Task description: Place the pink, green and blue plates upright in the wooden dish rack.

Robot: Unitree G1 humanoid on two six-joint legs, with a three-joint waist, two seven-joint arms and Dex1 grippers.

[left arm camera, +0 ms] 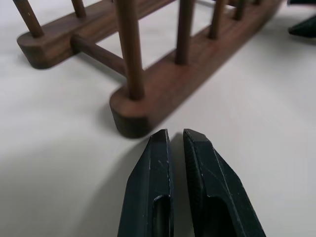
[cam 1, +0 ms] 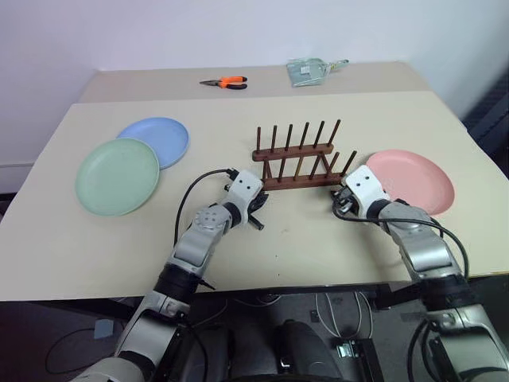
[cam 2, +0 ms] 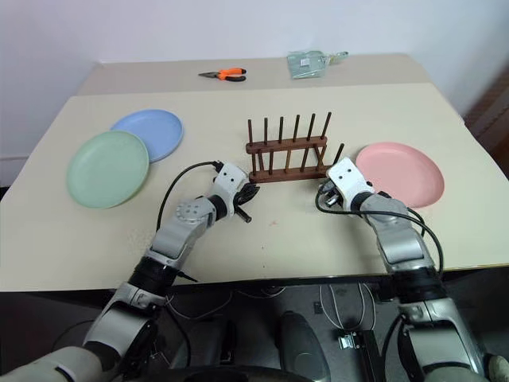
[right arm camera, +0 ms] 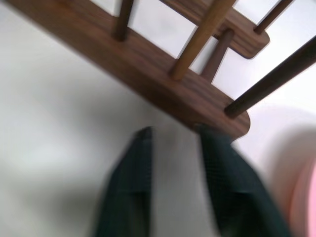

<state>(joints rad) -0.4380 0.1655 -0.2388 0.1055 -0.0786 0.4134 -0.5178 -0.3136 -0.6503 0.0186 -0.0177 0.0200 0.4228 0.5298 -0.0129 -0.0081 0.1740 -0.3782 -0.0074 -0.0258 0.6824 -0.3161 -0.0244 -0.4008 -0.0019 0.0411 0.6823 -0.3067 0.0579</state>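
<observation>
The wooden dish rack (cam 1: 295, 152) stands empty at the table's middle, its pegs upright. Flat on the table lie the pink plate (cam 1: 410, 180) to its right and the green plate (cam 1: 117, 176) far to its left, with the blue plate (cam 1: 159, 137) partly under the green one's far edge. My left gripper (left arm camera: 171, 136) is shut and empty, just short of the near rail's left end. My right gripper (right arm camera: 175, 131) is open with nothing between its fingers, at the near rail's right end, between the rack and the pink plate.
Orange-handled pliers (cam 1: 227, 82) and a clear plastic packet (cam 1: 310, 72) lie on the far table section. The table's front edge (cam 1: 262, 286) runs just below my forearms.
</observation>
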